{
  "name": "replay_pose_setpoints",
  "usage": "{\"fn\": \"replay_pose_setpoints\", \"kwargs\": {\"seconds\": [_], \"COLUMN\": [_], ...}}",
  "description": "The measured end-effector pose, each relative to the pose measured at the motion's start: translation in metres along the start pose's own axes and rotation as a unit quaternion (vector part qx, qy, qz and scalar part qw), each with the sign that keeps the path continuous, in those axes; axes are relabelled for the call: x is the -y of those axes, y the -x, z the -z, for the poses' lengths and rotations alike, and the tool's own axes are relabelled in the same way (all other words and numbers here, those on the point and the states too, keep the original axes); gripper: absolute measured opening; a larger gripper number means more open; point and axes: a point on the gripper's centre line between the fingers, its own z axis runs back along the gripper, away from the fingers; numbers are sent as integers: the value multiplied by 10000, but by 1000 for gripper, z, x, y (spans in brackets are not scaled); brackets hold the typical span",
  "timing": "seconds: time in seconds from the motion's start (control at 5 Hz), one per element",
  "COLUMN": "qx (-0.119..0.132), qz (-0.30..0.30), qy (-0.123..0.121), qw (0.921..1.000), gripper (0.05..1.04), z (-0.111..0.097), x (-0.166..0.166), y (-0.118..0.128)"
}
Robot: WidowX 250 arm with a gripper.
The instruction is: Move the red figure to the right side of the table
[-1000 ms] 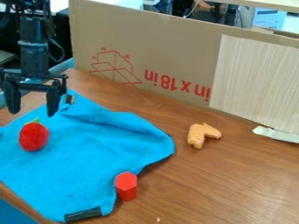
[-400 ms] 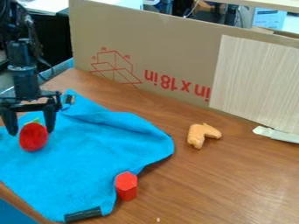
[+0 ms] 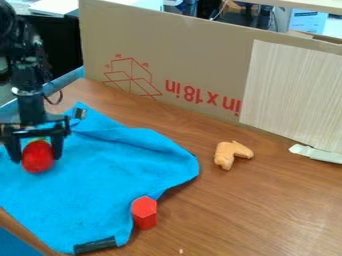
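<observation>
Nearest, by the desk's near-left edge, a dark strip lies on the near corner of the blue cloth. Just behind it, the red hexagonal block stands at the cloth's right margin. Farther back, toward the desk's left edge, the red fruit-like figure rests on the cloth; it has not shifted. What has changed is the gripper: it has come down over that figure, its two fingers spread wide, one on each side. So the approach looks nearly done, and closing seems next, then a lift and a carry rightward (the block is red too, but the arm's place favours the fruit). A pinch of cloth could come along. Beyond, the tan piece lies toward the far edge, where the cardboard panel stands.
</observation>
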Motion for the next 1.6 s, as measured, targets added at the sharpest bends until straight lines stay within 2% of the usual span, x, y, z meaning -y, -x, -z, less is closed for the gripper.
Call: {"fn": "replay_pose_setpoints", "kwargs": {"seconds": [0.2, 0.4, 0.6, 0.8, 1.0, 1.2, 1.4, 1.6], "qx": [245, 304, 279, 399, 243, 158, 240, 171], "qz": [25, 66, 52, -344, -544, -392, -296, -233], "qy": [-193, -292, -167, 128, 298, 126, 5, -191], "qw": [9995, 9991, 9995, 9985, 9978, 9990, 9993, 9994], "gripper": [740, 633, 622, 621, 620, 620, 620, 620], "z": [8, 10, 4, -28, -53, -68, -71, -59], "x": [2, 1, 2, 3, 14, 52, 98, 135], "y": [-6, -5, 4, 17, 34, 59, 87, 114]}}
